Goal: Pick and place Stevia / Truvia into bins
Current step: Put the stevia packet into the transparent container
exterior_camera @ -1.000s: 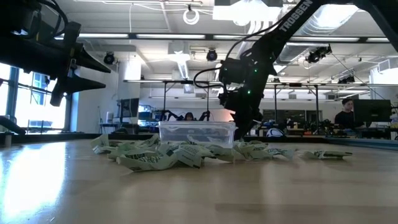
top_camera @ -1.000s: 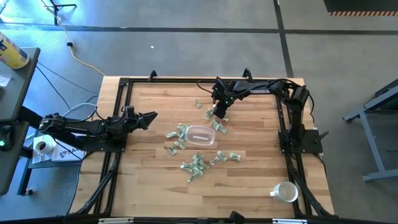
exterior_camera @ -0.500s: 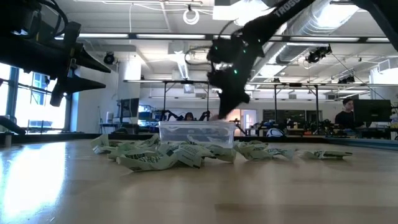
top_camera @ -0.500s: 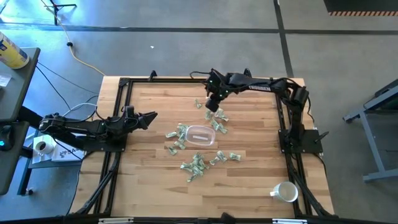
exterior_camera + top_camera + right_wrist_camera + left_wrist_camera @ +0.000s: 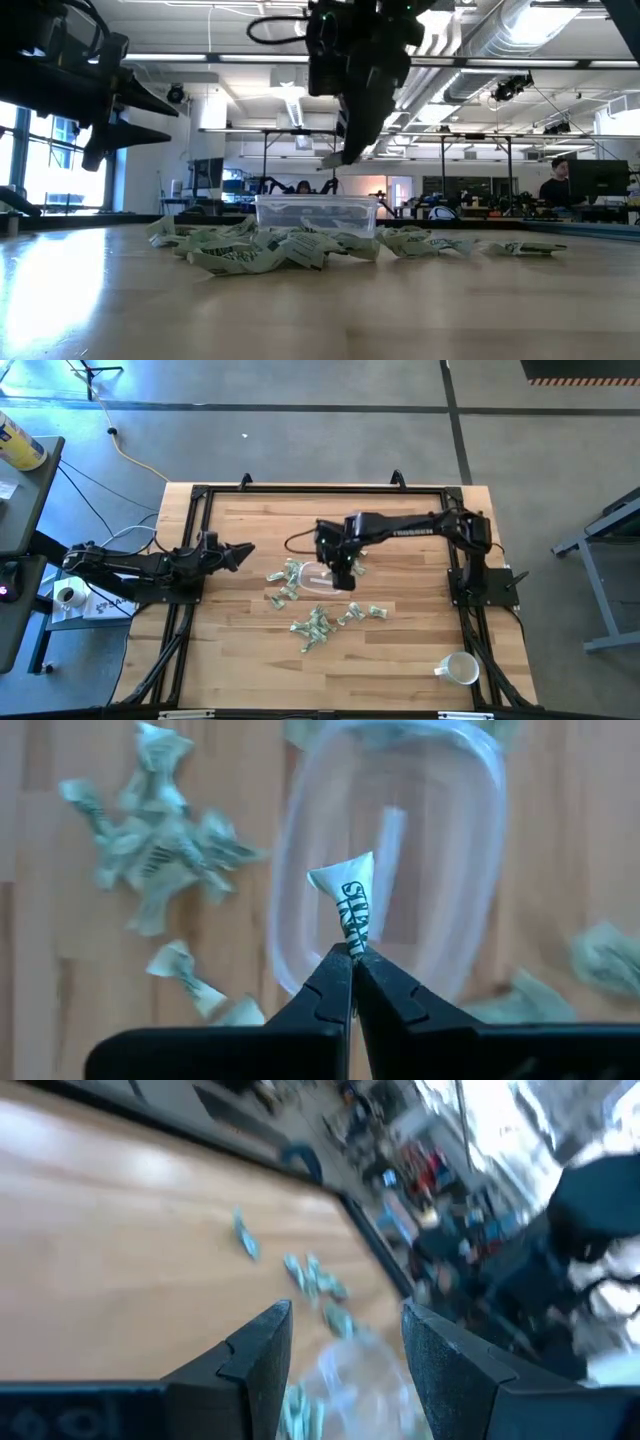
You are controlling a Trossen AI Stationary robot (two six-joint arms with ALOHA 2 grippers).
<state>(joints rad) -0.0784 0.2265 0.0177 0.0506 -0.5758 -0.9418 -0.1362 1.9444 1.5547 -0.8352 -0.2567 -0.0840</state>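
Green-and-white Stevia packets lie scattered on the wooden table around a clear bin (image 5: 314,579), in clumps to its left (image 5: 284,576) and nearer the front edge (image 5: 315,628). My right gripper (image 5: 341,571) hangs above the bin (image 5: 290,890), shut on one packet (image 5: 348,900). In the low view the right gripper (image 5: 340,156) stands well above the bin's rim (image 5: 318,203). At the table's left edge my left gripper (image 5: 246,548) waits open with nothing between its fingers (image 5: 255,1362). My right gripper pinches one end of a crumpled packet (image 5: 353,938) between its two fingertips. The fingers slant down from above. The packet sticks out past the fingertips, lifted clear, over the bin's open top.
A white mug (image 5: 460,668) lies at the near right corner. More packets lie right of the bin (image 5: 356,567) and toward the front (image 5: 368,612). Black frame rails (image 5: 195,540) run along the table's edges. People and desks show in the room behind.
My right gripper has risen from the packets at the bin's far right and swung toward the table's near-left, ending over the bin. It has tipped more steeply downward. The packet it carries has come up clear of the table.
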